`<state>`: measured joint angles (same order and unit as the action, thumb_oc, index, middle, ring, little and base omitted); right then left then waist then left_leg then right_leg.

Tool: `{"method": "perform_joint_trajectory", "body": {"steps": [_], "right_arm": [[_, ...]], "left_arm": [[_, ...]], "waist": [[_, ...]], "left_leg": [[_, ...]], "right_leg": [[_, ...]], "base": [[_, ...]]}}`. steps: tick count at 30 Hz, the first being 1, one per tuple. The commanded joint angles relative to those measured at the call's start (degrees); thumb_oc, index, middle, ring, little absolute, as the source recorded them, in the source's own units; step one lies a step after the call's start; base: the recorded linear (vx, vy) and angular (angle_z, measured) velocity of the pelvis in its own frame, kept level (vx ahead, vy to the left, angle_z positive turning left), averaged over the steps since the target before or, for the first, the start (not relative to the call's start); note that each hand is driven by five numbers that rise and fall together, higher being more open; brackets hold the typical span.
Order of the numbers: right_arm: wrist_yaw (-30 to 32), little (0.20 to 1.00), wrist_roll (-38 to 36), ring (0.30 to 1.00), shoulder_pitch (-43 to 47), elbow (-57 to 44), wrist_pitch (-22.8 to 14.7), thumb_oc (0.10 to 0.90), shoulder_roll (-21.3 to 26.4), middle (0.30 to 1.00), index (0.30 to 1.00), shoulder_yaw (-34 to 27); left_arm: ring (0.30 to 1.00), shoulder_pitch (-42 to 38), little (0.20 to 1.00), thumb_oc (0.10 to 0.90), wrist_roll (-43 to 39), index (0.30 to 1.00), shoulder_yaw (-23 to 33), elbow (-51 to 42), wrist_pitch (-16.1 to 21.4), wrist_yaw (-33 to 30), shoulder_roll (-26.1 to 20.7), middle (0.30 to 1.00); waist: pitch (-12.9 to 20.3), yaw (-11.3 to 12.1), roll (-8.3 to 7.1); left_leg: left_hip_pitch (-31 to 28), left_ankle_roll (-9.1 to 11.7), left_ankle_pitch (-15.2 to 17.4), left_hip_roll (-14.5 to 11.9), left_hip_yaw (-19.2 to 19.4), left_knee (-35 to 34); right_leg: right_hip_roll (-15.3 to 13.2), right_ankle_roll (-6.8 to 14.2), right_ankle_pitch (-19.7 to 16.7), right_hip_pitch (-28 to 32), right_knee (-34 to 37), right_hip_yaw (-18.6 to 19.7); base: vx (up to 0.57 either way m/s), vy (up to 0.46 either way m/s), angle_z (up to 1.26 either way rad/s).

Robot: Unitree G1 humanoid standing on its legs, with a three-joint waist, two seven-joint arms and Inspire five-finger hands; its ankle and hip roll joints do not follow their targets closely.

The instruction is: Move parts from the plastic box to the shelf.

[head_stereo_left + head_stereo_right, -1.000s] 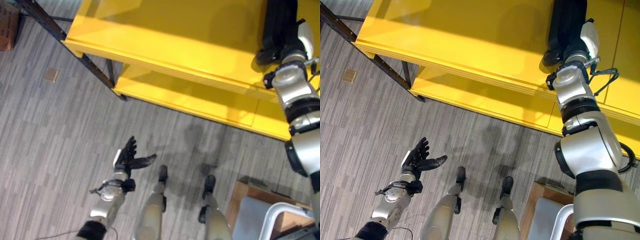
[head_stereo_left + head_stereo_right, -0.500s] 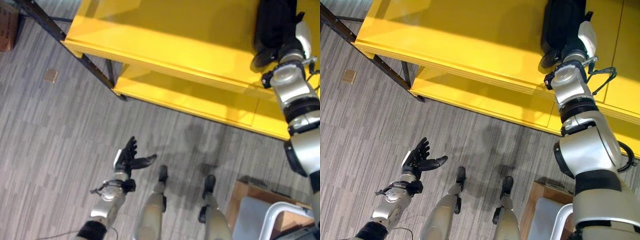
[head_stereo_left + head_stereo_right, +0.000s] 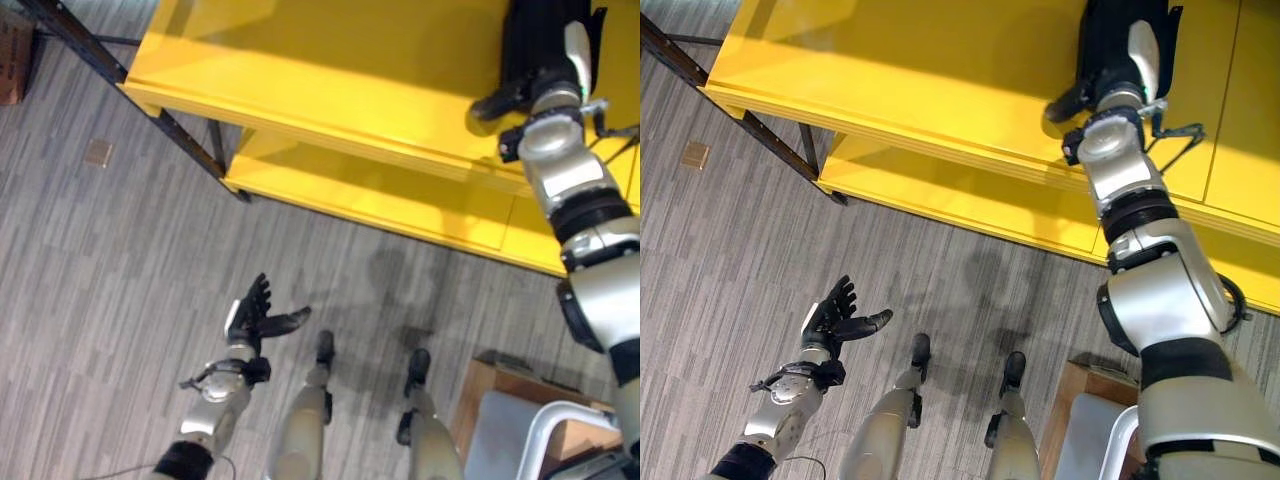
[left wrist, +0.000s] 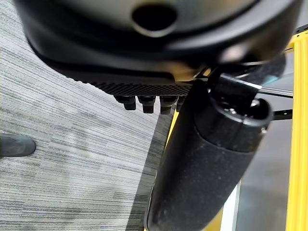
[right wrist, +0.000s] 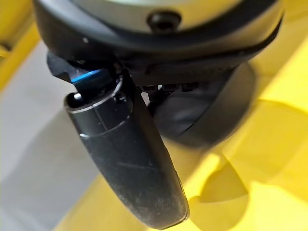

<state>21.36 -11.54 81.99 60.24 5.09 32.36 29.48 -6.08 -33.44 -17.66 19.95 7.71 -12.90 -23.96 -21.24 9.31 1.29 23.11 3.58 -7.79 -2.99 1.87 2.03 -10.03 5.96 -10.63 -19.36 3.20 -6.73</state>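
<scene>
Right robot hand (image 3: 1118,55) on the yellow shelf (image 3: 940,70), beside a dark part (image 5: 211,115) lying on the top board. Since a second ago its thumb has swung out sideways; grip loosened, fingers just above the part (contact unclear). Reads as release: part delivered. Left robot hand (image 3: 255,318) idle over the floor (image 3: 120,260), fingers relaxed, empty.

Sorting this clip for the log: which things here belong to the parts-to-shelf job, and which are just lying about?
Job:
- yellow shelf
- black part on its top board
- right hand, at that part
- left hand, fingers straight, over the floor

Lying about:
- small tan block on the grey floor
- brown box
- dark frame leg
</scene>
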Motion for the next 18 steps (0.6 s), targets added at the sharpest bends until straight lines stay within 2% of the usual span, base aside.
{"method": "perform_joint_trajectory", "body": {"steps": [1,6,12,18], "right_arm": [[5.3,1.000,-0.5,1.000,7.5,-7.2,-5.9,0.900,1.0,1.000,1.000,1.2],[6.9,1.000,0.2,1.000,4.9,-16.0,-6.3,0.900,-0.6,1.000,1.000,-1.7],[7.0,1.000,-1.1,1.000,2.8,-20.4,-7.1,0.900,-1.7,1.000,1.000,-3.7],[8.6,1.000,2.3,1.000,1.3,-25.9,-7.3,0.900,-0.4,1.000,1.000,-5.3]], "left_arm": [[1.000,0.4,1.000,0.900,-0.2,1.000,1.4,-4.4,4.5,-1.2,-4.1,1.000],[1.000,0.8,1.000,0.900,-0.1,1.000,2.0,-4.4,4.1,-1.9,-3.9,1.000],[1.000,1.3,1.000,0.900,-0.3,1.000,2.5,-4.7,3.9,-2.2,-3.9,1.000],[1.000,1.9,1.000,0.900,-0.1,1.000,2.7,-5.2,3.7,-2.3,-3.9,1.000]], "waist": [[1.8,-0.8,-0.82],[1.7,-1.4,-1.20],[1.5,-1.9,-1.56],[1.4,-2.3,-1.78]], "left_leg": [[1.6,0.0,3.9,-1.2,-1.8,6.4],[1.7,0.0,4.1,-1.2,-1.6,6.6],[1.9,0.0,4.3,-1.3,-1.4,7.0],[1.8,0.0,4.4,-1.3,-1.2,7.0]], "right_leg": [[-2.1,1.9,5.2,-0.5,-9.7,1.3],[-2.1,1.7,5.2,-0.8,-10.1,1.6],[-2.0,1.7,5.3,-1.0,-10.4,1.7],[-1.9,1.7,5.4,-1.1,-10.5,1.9]], "base": [[0.00,0.000,0.00],[0.00,0.000,0.00],[0.00,-0.002,-0.05],[0.00,0.000,-0.02]]}}
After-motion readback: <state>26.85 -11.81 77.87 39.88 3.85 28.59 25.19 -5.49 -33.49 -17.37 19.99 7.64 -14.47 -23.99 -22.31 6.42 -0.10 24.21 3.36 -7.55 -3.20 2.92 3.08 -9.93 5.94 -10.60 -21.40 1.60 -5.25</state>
